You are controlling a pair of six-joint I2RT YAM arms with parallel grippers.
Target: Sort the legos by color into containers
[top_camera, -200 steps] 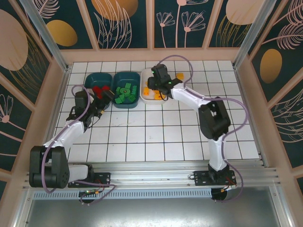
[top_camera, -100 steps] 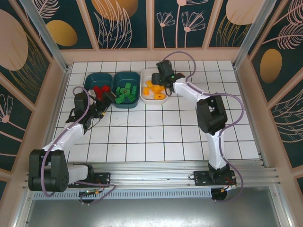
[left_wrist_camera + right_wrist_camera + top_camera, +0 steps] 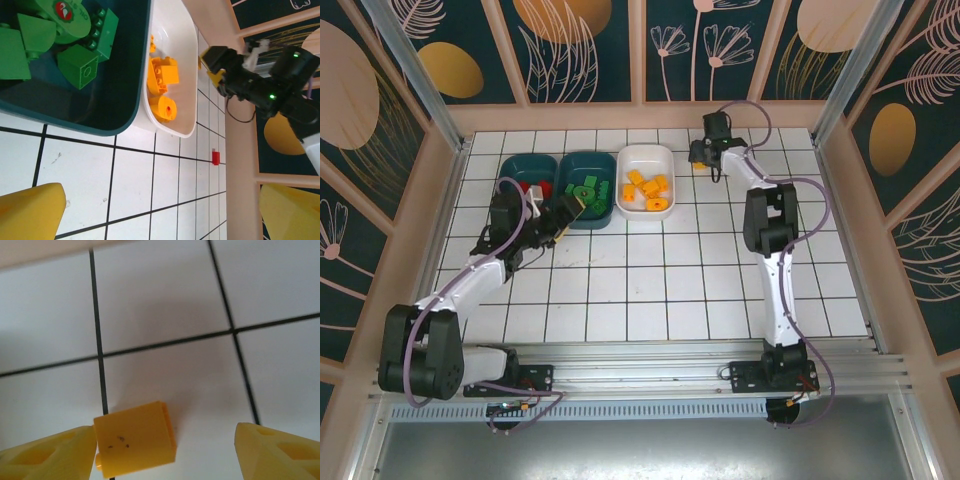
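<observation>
The right end effector (image 3: 165, 432) stands released, an orange-yellow lego (image 3: 134, 438) between its fingers on the tabletop (image 3: 160, 300), while the left end effector (image 3: 563, 213) hovers released by a teal container (image 3: 585, 163).

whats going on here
Two robot arms are sorting toy bricks into trays by colour. The right arm has its jaws open either side of a loose yellow brick on the tiles past the white tray, where the other yellow bricks lie. The left arm hangs, jaws open, by the middle tray, which holds green bricks. Red bricks are in the left-hand tray.
</observation>
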